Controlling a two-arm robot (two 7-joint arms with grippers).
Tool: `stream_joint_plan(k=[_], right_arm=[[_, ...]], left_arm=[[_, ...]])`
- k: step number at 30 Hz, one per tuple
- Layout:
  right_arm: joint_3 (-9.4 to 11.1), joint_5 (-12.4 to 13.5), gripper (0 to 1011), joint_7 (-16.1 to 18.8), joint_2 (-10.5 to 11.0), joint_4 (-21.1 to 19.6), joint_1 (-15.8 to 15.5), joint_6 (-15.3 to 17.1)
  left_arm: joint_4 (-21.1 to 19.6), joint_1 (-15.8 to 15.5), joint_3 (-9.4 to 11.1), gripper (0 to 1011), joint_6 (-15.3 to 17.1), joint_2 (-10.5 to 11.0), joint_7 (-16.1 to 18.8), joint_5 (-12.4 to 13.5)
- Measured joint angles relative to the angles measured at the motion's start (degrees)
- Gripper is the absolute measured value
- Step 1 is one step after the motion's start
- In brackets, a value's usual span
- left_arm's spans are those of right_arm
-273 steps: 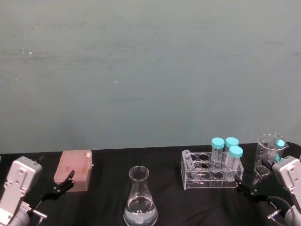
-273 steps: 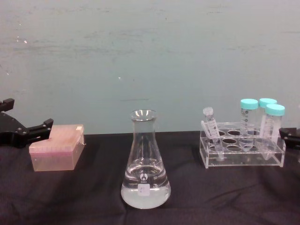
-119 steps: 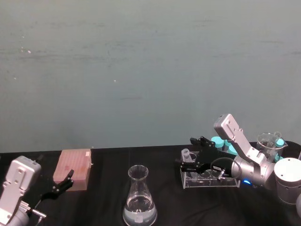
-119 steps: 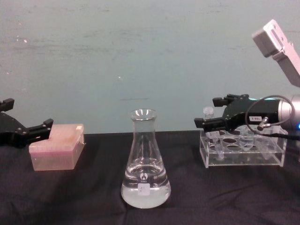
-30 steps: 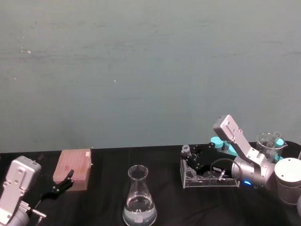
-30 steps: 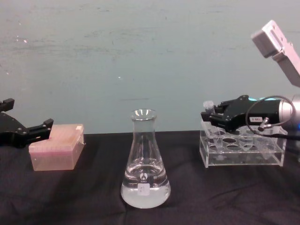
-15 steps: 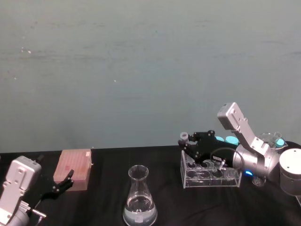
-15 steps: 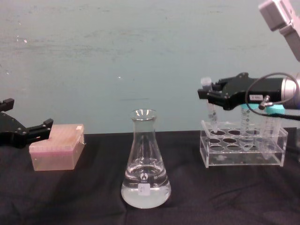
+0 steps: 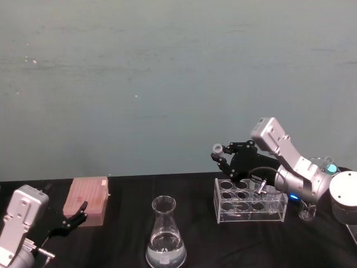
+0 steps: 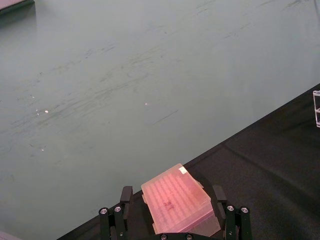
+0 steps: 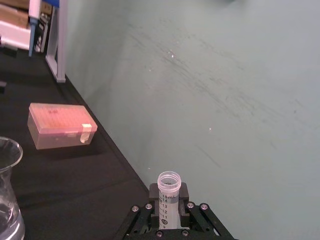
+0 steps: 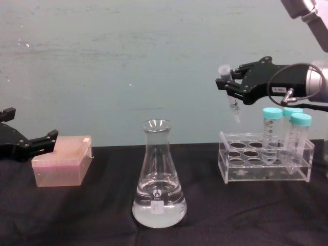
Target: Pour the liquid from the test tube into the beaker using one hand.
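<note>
My right gripper (image 12: 229, 86) is closed on the test tube (image 12: 230, 97), pinching it just below the rim, with printed marks showing beside the fingers in the right wrist view. I hold the tube in the air with its open rim up and its pointed tip leaning slightly away from vertical. It is clear of the rack (image 12: 264, 165), above that rack's left end as seen from the chest. I cannot tell how much liquid is in the tube.

The clear plastic rack stands on the black bench (image 12: 230, 218) below my gripper, with three teal-capped tubes (image 12: 287, 134) upright at its right end.

The beaker (image 12: 159, 174) stands well apart to the left of the rack, near the front middle of the bench. It is upright, with clear fluid (image 12: 159, 211) across its wide base and a small white label low on the glass.

My left gripper (image 9: 80, 214) is parked at the far left of the bench, fingers spread apart, just beside a pink box (image 12: 61, 161).
</note>
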Motion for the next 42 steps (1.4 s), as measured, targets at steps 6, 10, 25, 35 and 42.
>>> stream_joint_plan(k=[6, 10, 25, 35, 42], right_arm=[[-1.6, -4.4, 213, -2.9, 0.7, -3.4, -1.3, -1.4], [-2.7, -7.3, 213, -4.3, 1.0, -4.7, -1.8, -3.1], [-6.7, -18.2, 213, -8.4, 1.5, -9.0, -3.0, -8.7], [-7.9, -22.9, 213, -10.9, 1.7, -11.0, -4.0, -10.0], [-8.9, -26.1, 213, -12.5, 2.1, -12.4, -4.7, -10.9]], left_arm=[[0.0, 0.0, 0.0, 1000, 0.0, 0.0, 0.0, 0.0], [0.0, 0.0, 0.0, 1000, 0.0, 0.0, 0.0, 0.0], [0.0, 0.0, 0.0, 1000, 0.0, 0.0, 0.0, 0.0], [0.0, 0.0, 0.0, 1000, 0.0, 0.0, 0.0, 0.0], [0.0, 0.0, 0.0, 1000, 0.0, 0.0, 0.0, 0.0]])
